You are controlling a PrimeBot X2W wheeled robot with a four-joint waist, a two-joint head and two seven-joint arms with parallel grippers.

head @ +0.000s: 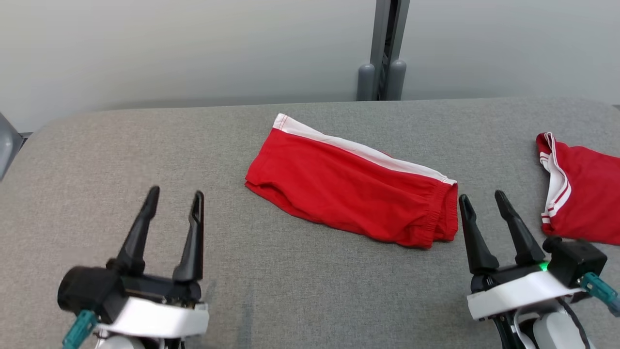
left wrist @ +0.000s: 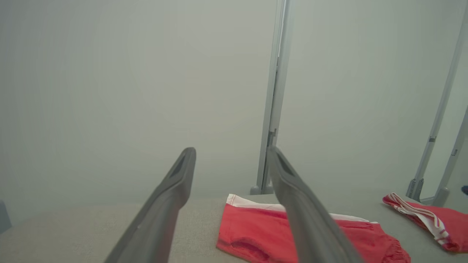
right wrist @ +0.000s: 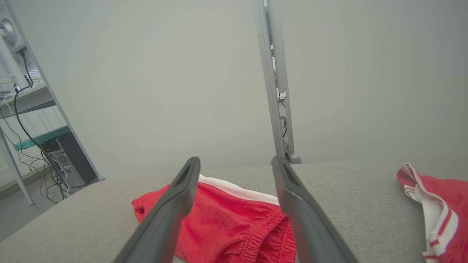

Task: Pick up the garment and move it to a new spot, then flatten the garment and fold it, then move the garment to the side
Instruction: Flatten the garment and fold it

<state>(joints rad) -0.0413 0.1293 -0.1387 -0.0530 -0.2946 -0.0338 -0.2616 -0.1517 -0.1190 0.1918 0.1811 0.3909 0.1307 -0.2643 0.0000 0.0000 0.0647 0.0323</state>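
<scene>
Grey fabric table (head: pixel 300 291) | folded red shorts (head: pixel 353 194) at centre (white stripe along far edge) | left gripper (head: pixel 175 198) jaws apart, empty | right gripper (head: pixel 483 198) jaws apart, just beside shorts' waistband

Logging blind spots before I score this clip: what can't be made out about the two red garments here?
Second red garment: cut off by the right edge in the head view and both wrist views; its type cannot be told.
Red shorts: lower layers hidden under the top layer, head view; in the left wrist view a finger of the left hand covers the middle.
</scene>
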